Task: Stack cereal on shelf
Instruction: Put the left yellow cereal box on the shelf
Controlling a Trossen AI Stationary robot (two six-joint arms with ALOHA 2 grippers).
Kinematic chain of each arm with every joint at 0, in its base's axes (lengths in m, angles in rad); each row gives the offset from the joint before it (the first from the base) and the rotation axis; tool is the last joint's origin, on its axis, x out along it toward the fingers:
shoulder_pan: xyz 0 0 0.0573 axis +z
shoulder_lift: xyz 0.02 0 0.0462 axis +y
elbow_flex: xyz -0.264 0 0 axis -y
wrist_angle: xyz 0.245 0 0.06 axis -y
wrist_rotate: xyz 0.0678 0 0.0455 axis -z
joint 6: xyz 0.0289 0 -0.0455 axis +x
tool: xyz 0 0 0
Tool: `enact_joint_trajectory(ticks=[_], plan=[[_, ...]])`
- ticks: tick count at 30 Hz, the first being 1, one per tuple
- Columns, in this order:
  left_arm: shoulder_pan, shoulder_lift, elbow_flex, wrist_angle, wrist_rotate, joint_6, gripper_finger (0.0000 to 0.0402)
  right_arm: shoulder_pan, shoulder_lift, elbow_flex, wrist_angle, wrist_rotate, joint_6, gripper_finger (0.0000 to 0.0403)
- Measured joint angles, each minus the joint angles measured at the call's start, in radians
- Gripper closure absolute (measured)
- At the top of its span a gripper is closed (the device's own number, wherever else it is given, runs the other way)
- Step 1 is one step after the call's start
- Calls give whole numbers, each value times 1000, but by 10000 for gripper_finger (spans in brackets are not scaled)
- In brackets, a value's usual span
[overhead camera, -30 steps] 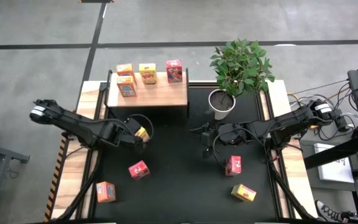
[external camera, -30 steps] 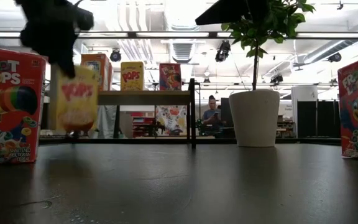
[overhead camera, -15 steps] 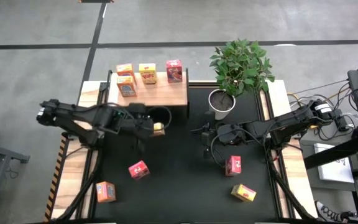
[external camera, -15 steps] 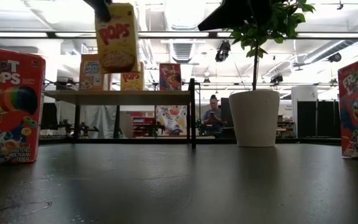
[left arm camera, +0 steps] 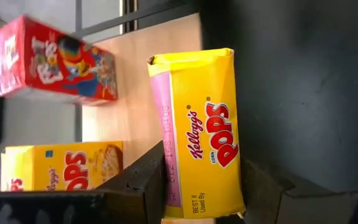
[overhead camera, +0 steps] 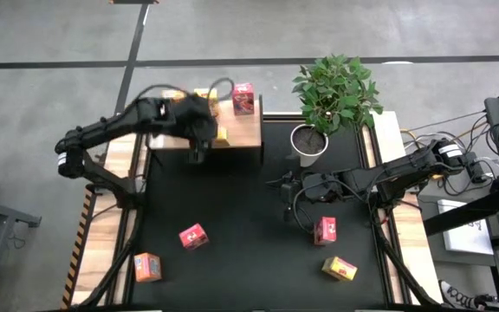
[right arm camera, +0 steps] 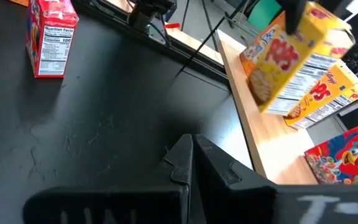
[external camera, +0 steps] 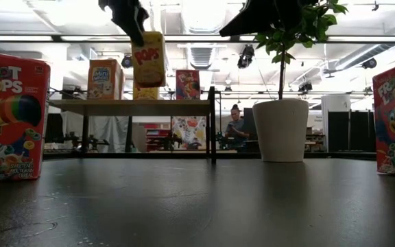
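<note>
Left claw [left arm camera: 201,186] is pinching a yellow box [left arm camera: 197,124] by its narrow sides, a dark finger on each side, and holding it in the air above the front part of the shelf [overhead camera: 241,134]. The box is reading "Kellogg's Corn POPS" in red, with "BEST If Used By" near the claw end and a pink side panel. It is smooth printed cardboard, rectangular, with a crimped end flap.

Right claw [right arm camera: 191,158] is hanging high over the middle of the dark matte tabletop [overhead camera: 241,225], fingers pressed together and gripping nothing.

Nearest on the tabletop, an orange box [overhead camera: 148,267] and a second yellow box [overhead camera: 340,269] are lying near the front edge. Slightly further in, one red box [overhead camera: 192,236] and another red box [overhead camera: 326,230] are sitting apart from each other; in the low view the red fronts are reading "Froot Loops" with a toucan.

On the pale wood board of the shelf, which is sitting on a black frame, a Pops box [left arm camera: 64,165] and a red Froot Loops box [overhead camera: 243,98] are standing at the back. An orange box reading "Mini" [external camera: 103,79] is standing at the left end.

A white pot with a leafy plant [overhead camera: 336,91] is standing just right of the shelf.
</note>
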Motion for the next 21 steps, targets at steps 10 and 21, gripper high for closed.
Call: enact_joint_trajectory(ticks=[10, 21], plan=[[208, 58, -6, 39, 146, 42, 262, 0, 0, 0, -3, 0, 9, 394], [226, 91, -4, 43, 153, 98, 260, 0, 0, 0, -13, 0, 9, 394]])
